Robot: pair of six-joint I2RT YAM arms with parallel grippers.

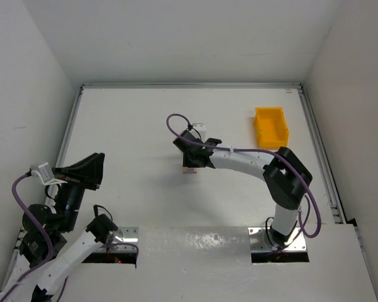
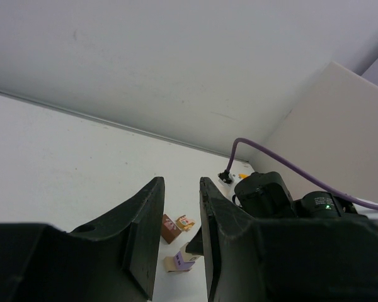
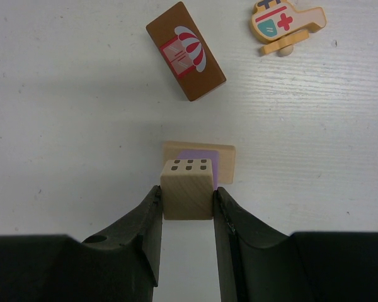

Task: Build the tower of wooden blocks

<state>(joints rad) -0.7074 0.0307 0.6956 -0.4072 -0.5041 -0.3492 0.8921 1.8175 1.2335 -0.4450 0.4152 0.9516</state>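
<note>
wood block tower [image 1: 190, 170]: partly stacked; five small pieces at the middle of the table [image 1: 126, 126], mostly hidden under the right wrist in the top view.
left gripper [image 2: 181, 184]: near left edge, raised; fingers a narrow gap apart, nothing between them.
right gripper [image 3: 187, 194]: fingers clamped on two sides of the pale cube [image 3: 187, 182].
pale cube: dotted top face; overlapped near edge of the flat block [image 3: 225, 165]; contact not discernible.
flat block: tan, purple block on top, partly covered by cube.
brown block [image 3: 186, 50]: beyond, lying askew, apart.
irregular piece [image 3: 286, 22]: farther right, top cut off.
yellow bin [image 1: 271, 126]: far right.
</note>
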